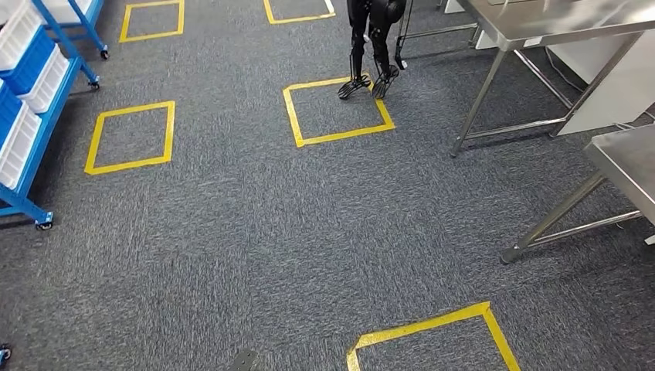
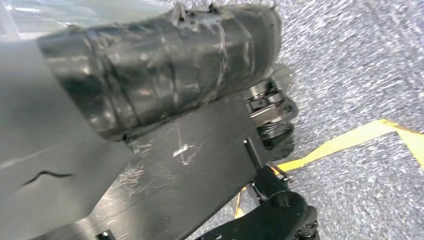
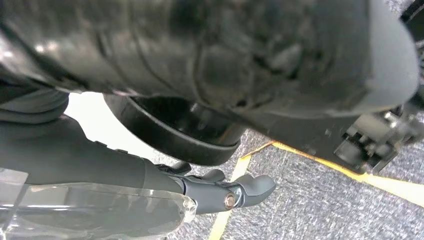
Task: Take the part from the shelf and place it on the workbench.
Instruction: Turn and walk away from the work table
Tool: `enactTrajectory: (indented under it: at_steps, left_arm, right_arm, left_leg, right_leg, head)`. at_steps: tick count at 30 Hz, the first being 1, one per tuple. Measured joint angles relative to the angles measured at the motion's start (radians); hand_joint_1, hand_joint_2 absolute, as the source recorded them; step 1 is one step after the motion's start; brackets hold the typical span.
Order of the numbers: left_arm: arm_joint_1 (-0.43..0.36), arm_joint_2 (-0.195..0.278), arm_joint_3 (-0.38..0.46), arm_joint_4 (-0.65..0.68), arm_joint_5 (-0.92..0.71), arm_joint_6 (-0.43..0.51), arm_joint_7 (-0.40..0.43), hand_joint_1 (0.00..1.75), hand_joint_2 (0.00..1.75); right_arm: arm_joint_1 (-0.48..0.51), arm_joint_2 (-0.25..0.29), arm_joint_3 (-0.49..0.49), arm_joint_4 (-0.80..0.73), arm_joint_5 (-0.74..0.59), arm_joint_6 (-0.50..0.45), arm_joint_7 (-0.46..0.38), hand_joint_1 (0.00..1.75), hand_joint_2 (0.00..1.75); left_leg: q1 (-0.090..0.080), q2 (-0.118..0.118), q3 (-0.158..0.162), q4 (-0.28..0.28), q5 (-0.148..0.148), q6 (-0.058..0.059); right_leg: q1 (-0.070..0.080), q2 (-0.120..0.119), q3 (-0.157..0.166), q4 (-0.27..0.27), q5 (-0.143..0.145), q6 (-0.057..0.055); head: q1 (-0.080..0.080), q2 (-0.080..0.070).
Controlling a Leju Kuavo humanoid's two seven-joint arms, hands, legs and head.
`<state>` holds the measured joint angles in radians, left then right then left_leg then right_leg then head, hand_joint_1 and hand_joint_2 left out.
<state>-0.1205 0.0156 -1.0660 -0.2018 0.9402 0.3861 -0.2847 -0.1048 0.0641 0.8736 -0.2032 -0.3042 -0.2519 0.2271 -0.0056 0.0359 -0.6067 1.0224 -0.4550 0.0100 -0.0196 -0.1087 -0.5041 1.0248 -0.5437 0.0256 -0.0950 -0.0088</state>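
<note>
The blue shelf stands at the far left of the head view with white bins on its levels; I cannot make out a part in them. Steel workbenches stand at the right. In the left wrist view my left hand hangs over the carpet, its thumb wrapped in black tape and its fingers hidden. In the right wrist view my right hand hangs low with one dark finger under the thumb. A black round rim lies between them, and I cannot tell whether it is held.
Grey carpet is marked with yellow tape squares. Another robot's black legs stand at the top centre, on the edge of one square. A second steel table stands at the back right. A blue shelf wheel sits near the left edge.
</note>
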Motion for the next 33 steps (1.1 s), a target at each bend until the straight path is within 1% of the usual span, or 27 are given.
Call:
enactTrajectory:
  at_steps: [1, 3, 4, 5, 6, 7, 8, 9, 10, 11, 12, 13, 15, 16, 18, 19, 20, 21, 22, 23, 24, 25, 26, 28, 29, 32, 33]
  left_arm:
    - [0.001, -0.001, -0.001, 0.0, 0.0, -0.001, 0.004, 0.0, 0.0]
    - [-0.001, -0.005, -0.002, 0.0, -0.001, -0.006, 0.009, 0.0, 0.0]
    - [-0.003, -0.006, -0.002, 0.0, -0.001, -0.008, 0.011, 0.0, 0.0]
    - [-0.004, -0.006, -0.002, 0.0, -0.001, -0.01, 0.012, 0.0, 0.0]
    - [-0.003, -0.007, -0.003, 0.0, -0.001, -0.011, 0.012, 0.0, 0.0]
    - [-0.003, -0.007, -0.003, 0.0, -0.001, -0.012, 0.013, 0.0, 0.0]
    - [-0.002, -0.008, -0.004, 0.0, -0.001, -0.015, 0.014, 0.0, 0.0]
    - [-0.002, -0.008, -0.006, 0.0, -0.001, -0.018, 0.015, 0.0, 0.0]
    - [-0.003, -0.008, -0.007, 0.0, -0.002, -0.022, 0.016, 0.0, 0.0]
    - [-0.004, -0.007, -0.009, 0.0, -0.004, -0.026, 0.018, 0.0, 0.0]
    - [-0.006, -0.007, -0.01, 0.0, -0.006, -0.029, 0.02, 0.0, 0.0]
    - [-0.006, -0.007, -0.012, 0.0, -0.008, -0.031, 0.021, 0.0, 0.0]
    - [-0.006, -0.005, -0.015, 0.0, -0.01, -0.033, 0.022, 0.0, 0.0]
    - [-0.005, -0.005, -0.017, 0.0, -0.01, -0.033, 0.022, 0.0, 0.0]
    - [-0.006, -0.003, -0.02, 0.0, -0.011, -0.033, 0.022, 0.0, 0.0]
    - [-0.008, -0.003, -0.022, 0.0, -0.011, -0.034, 0.023, 0.0, 0.0]
    - [-0.01, -0.003, -0.023, 0.0, -0.011, -0.034, 0.023, 0.0, 0.0]
    - [-0.012, -0.003, -0.024, 0.0, -0.011, -0.034, 0.023, 0.0, 0.0]
    - [-0.013, -0.003, -0.025, 0.0, -0.011, -0.035, 0.022, 0.0, 0.0]
    - [-0.013, -0.003, -0.026, 0.0, -0.011, -0.035, 0.022, 0.0, 0.0]
    - [-0.012, -0.003, -0.026, 0.0, -0.011, -0.035, 0.021, 0.0, 0.0]
    - [-0.011, -0.003, -0.027, 0.0, -0.011, -0.035, 0.02, 0.0, 0.0]
    - [-0.01, -0.003, -0.027, 0.0, -0.009, -0.036, 0.018, 0.0, 0.0]
    - [-0.007, -0.002, -0.027, 0.0, -0.001, -0.041, 0.01, 0.0, 0.0]
    - [-0.006, -0.001, -0.027, 0.0, 0.004, -0.046, 0.008, 0.0, 0.0]
    - [-0.003, 0.006, -0.027, 0.0, 0.01, -0.065, 0.024, 0.0, 0.0]
    - [-0.003, 0.008, -0.027, 0.0, 0.008, -0.068, 0.034, 0.0, 0.0]
  right_arm:
    - [-0.002, -0.001, 0.001, 0.0, 0.003, 0.0, 0.001, 0.0, 0.0]
    - [-0.003, -0.002, 0.003, 0.0, 0.007, 0.0, 0.002, 0.0, 0.0]
    - [-0.002, -0.003, 0.004, 0.0, 0.008, 0.0, 0.002, 0.0, 0.0]
    - [0.0, -0.003, 0.004, 0.0, 0.008, 0.0, 0.003, 0.0, 0.0]
    - [0.002, -0.004, 0.004, 0.0, 0.008, 0.0, 0.005, 0.0, 0.0]
    - [0.005, -0.006, 0.005, 0.0, 0.008, 0.0, 0.007, 0.0, 0.0]
    - [0.006, -0.007, 0.006, 0.0, 0.008, 0.0, 0.01, 0.0, 0.0]
    - [0.006, -0.008, 0.006, 0.001, 0.005, 0.0, 0.011, 0.0, 0.0]
    - [0.006, -0.009, 0.006, 0.001, 0.001, 0.001, 0.012, 0.0, 0.0]
    - [0.005, -0.009, 0.006, 0.001, -0.004, 0.001, 0.012, 0.0, 0.0]
    - [0.004, -0.009, 0.006, 0.001, -0.01, 0.001, 0.012, 0.0, 0.0]
    - [0.004, -0.01, 0.006, 0.001, -0.015, 0.002, 0.012, 0.0, 0.0]
    - [0.005, -0.009, 0.006, 0.001, -0.02, 0.002, 0.012, 0.0, 0.0]
    - [0.004, -0.01, 0.006, 0.0, -0.021, 0.002, 0.012, 0.0, 0.0]
    - [0.004, -0.011, 0.006, 0.0, -0.021, 0.002, 0.012, 0.0, 0.0]
    - [0.004, -0.011, 0.006, 0.0, -0.021, 0.002, 0.012, 0.0, 0.0]
    - [0.005, -0.012, 0.006, 0.001, -0.021, 0.002, 0.012, 0.0, 0.0]
    - [0.007, -0.012, 0.006, 0.001, -0.021, 0.002, 0.012, 0.0, 0.0]
    - [0.008, -0.012, 0.006, 0.001, -0.021, 0.002, 0.012, 0.0, 0.0]
    - [0.009, -0.012, 0.006, 0.001, -0.021, 0.002, 0.012, 0.0, 0.0]
    - [0.009, -0.012, 0.006, 0.001, -0.022, 0.003, 0.012, 0.0, 0.0]
    - [0.007, -0.012, 0.006, 0.001, -0.022, 0.005, 0.012, 0.0, 0.0]
    - [0.006, -0.012, 0.006, 0.001, -0.02, 0.007, 0.012, 0.0, 0.0]
    - [0.005, -0.012, 0.007, 0.001, -0.014, 0.01, 0.011, 0.0, 0.0]
    - [0.005, -0.012, 0.007, 0.001, -0.012, 0.006, 0.009, 0.0, 0.0]
    - [0.003, -0.012, 0.007, 0.0, -0.035, -0.029, -0.021, 0.0, 0.0]
    - [0.003, -0.011, 0.007, -0.001, -0.048, -0.039, -0.038, 0.0, 0.0]
  left_leg:
    - [0.003, -0.01, 0.006, -0.007, 0.002, 0.006]
    - [0.009, -0.03, 0.016, -0.019, 0.005, 0.019]
    - [0.008, -0.04, 0.018, -0.02, 0.005, 0.023]
    - [0.006, -0.052, 0.018, -0.02, 0.004, 0.027]
    - [0.005, -0.065, 0.019, -0.019, 0.003, 0.028]
    - [0.004, -0.081, 0.02, -0.018, 0.001, 0.029]
    - [0.004, -0.097, 0.022, -0.015, -0.001, 0.029]
    - [0.004, -0.112, 0.023, -0.011, -0.005, 0.027]
    - [0.004, -0.126, 0.023, -0.005, -0.009, 0.024]
    - [0.004, -0.139, 0.02, 0.003, -0.014, 0.019]
    - [0.004, -0.15, 0.017, 0.008, -0.018, 0.013]
    - [0.005, -0.161, 0.013, 0.01, -0.019, 0.007]
    - [0.008, -0.179, 0.008, 0.009, -0.019, -0.005]
    - [0.008, -0.172, 0.006, 0.012, -0.021, -0.009]
    - [0.006, -0.122, -0.016, 0.059, -0.049, -0.019]
    - [0.005, -0.089, -0.041, 0.111, -0.075, -0.024]
    - [0.006, -0.066, -0.074, 0.174, -0.102, -0.029]
    - [0.008, -0.053, -0.105, 0.231, -0.121, -0.033]
    - [0.01, -0.046, -0.124, 0.263, -0.124, -0.035]
    - [0.012, -0.042, -0.124, 0.26, -0.109, -0.036]
    - [0.013, -0.037, -0.106, 0.222, -0.08, -0.035]
    - [0.013, -0.024, -0.072, 0.158, -0.043, -0.032]
    - [0.009, 0.002, -0.038, 0.094, -0.02, -0.027]
    - [-0.003, 0.043, 0.003, 0.014, -0.001, -0.015]
    - [-0.009, 0.05, 0.005, 0.006, -0.005, -0.009]
    - [-0.007, 0.015, 0.007, -0.003, -0.001, 0.005]
    - [-0.003, 0.002, 0.012, -0.01, 0.002, 0.011]
  right_leg:
    - [-0.001, 0.014, 0.0, 0.008, -0.008, 0.005]
    - [-0.002, 0.066, -0.035, 0.084, -0.05, 0.011]
    - [0.0, 0.089, -0.071, 0.151, -0.079, 0.01]
    - [0.001, 0.1, -0.114, 0.223, -0.103, 0.01]
    - [0.001, 0.104, -0.149, 0.274, -0.113, 0.01]
    - [0.002, 0.107, -0.171, 0.296, -0.103, 0.01]
    - [0.001, 0.109, -0.173, 0.273, -0.071, 0.008]
    - [0.001, 0.116, -0.157, 0.215, -0.024, 0.006]
    - [-0.001, 0.137, -0.132, 0.147, 0.015, 0.003]
    - [-0.003, 0.158, -0.11, 0.089, 0.04, -0.001]
    - [-0.003, 0.175, -0.096, 0.052, 0.051, -0.004]
    - [-0.003, 0.185, -0.09, 0.039, 0.048, -0.008]
    - [-0.002, 0.165, -0.083, 0.032, 0.049, -0.019]
    - [-0.003, 0.154, -0.077, 0.028, 0.05, -0.025]
    - [-0.007, 0.131, -0.068, 0.019, 0.052, -0.034]
    - [-0.006, 0.119, -0.065, 0.018, 0.051, -0.038]
    - [-0.005, 0.104, -0.063, 0.017, 0.049, -0.04]
    - [-0.004, 0.089, -0.062, 0.017, 0.047, -0.041]
    - [-0.003, 0.073, -0.06, 0.018, 0.044, -0.042]
    - [-0.003, 0.06, -0.057, 0.018, 0.04, -0.042]
    - [-0.002, 0.047, -0.053, 0.018, 0.037, -0.041]
    - [-0.002, 0.037, -0.047, 0.018, 0.033, -0.039]
    - [-0.001, 0.027, -0.042, 0.016, 0.029, -0.037]
    - [0.003, 0.009, -0.033, 0.013, 0.024, -0.029]
    - [0.006, 0.0, -0.03, 0.011, 0.022, -0.025]
    - [0.008, -0.023, -0.018, 0.004, 0.016, -0.009]
    - [0.007, -0.007, -0.018, 0.012, 0.006, -0.003]
  head:
    - [0.002, 0.0]
    - [0.009, 0.0]
    - [0.012, 0.0]
    - [0.013, 0.0]
    - [0.013, 0.0]
    - [0.013, 0.0]
    - [0.013, 0.0]
    - [0.014, 0.0]
    - [0.014, 0.0]
    - [0.013, 0.0]
    - [0.013, 0.0]
    - [0.013, 0.0]
    - [0.014, 0.0]
    - [0.013, 0.0]
    - [0.006, 0.0]
    - [0.002, 0.0]
    - [-0.001, 0.0]
    - [-0.001, 0.0]
    - [-0.001, 0.0]
    - [-0.001, 0.0]
    - [-0.001, 0.0]
    - [-0.001, 0.0]
    - [-0.001, 0.0]
    - [0.0, 0.0]
    - [0.001, 0.0]
    - [0.002, 0.0]
    - [0.003, 0.0]
